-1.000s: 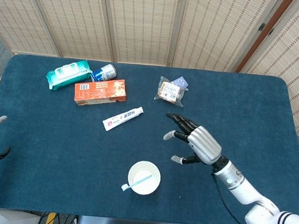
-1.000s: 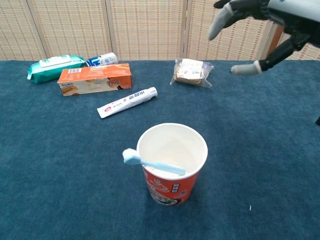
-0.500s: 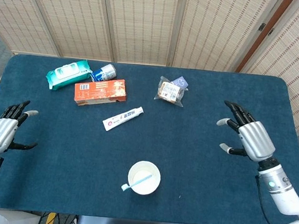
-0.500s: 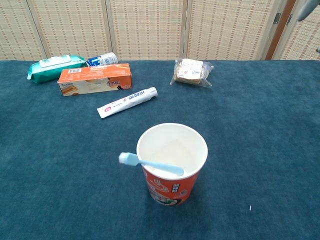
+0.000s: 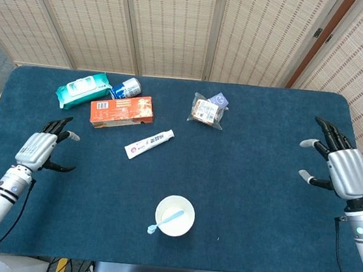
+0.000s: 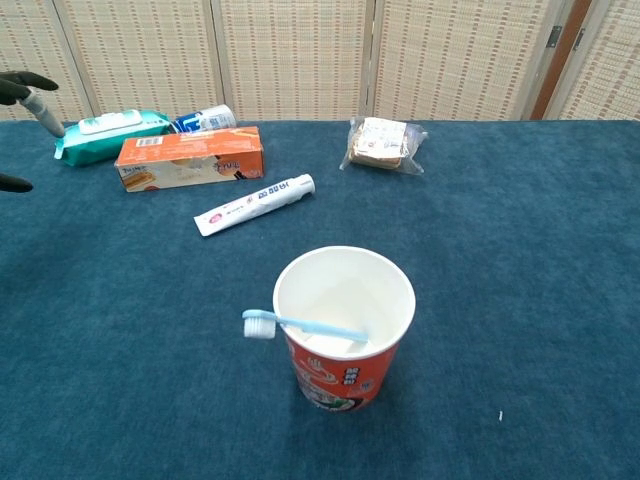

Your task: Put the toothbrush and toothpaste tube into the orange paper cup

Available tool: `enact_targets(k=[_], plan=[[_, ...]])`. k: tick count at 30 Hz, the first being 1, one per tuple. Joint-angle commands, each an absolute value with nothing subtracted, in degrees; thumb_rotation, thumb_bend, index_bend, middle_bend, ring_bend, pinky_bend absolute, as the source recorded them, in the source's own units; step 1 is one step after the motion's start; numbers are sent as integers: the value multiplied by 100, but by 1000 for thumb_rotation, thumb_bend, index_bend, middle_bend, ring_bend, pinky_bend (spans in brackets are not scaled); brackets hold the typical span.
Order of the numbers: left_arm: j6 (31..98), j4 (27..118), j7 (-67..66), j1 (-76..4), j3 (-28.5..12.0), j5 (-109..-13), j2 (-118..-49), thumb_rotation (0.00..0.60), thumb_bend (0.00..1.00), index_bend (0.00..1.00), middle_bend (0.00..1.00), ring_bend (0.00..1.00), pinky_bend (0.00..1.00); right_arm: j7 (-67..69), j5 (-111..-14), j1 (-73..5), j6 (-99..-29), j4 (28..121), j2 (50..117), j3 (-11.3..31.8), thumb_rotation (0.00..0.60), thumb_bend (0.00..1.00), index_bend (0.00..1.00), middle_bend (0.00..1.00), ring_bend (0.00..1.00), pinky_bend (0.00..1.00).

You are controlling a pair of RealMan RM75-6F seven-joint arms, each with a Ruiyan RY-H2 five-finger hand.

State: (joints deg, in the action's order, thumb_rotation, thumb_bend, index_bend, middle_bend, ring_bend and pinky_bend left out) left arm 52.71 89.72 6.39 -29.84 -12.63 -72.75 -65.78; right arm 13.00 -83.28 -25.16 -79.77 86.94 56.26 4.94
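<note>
The orange paper cup (image 5: 175, 216) (image 6: 344, 328) stands near the table's front middle. A light blue toothbrush (image 5: 164, 222) (image 6: 300, 326) leans in it, its head sticking out over the rim to the left. The white toothpaste tube (image 5: 148, 143) (image 6: 254, 204) lies flat behind the cup, left of centre. My left hand (image 5: 38, 148) hovers open over the table's left side, well left of the tube; only its fingertips (image 6: 30, 97) show in the chest view. My right hand (image 5: 340, 168) is open at the far right edge, holding nothing.
At the back left lie an orange box (image 5: 121, 111), a green wipes pack (image 5: 82, 90) and a small blue-and-white can (image 5: 126, 88). A clear snack packet (image 5: 207, 111) sits at the back middle. The dark blue table (image 5: 254, 190) is backed by woven screens.
My right hand has drawn back from near the cup to the far right edge. My left hand has come in from the left edge toward the tube. The toothbrush has settled slightly in the cup.
</note>
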Motion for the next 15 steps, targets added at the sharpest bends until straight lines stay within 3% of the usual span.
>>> enact_targets(k=[1,15], plan=[[4969,8792,690,-3249,-1321,-7153,-6734,600,62,329,0,0,0,1297,-8283,-2464,-7974,8689,5602,538,600,90,382,8,0,196],[4158,7580,817,-4223,-1563,-6725,-7619,600,62,368,0,0,0,1619,-8104,-2346,-7684,8286,5786,735,600,90,382,8,0,196]])
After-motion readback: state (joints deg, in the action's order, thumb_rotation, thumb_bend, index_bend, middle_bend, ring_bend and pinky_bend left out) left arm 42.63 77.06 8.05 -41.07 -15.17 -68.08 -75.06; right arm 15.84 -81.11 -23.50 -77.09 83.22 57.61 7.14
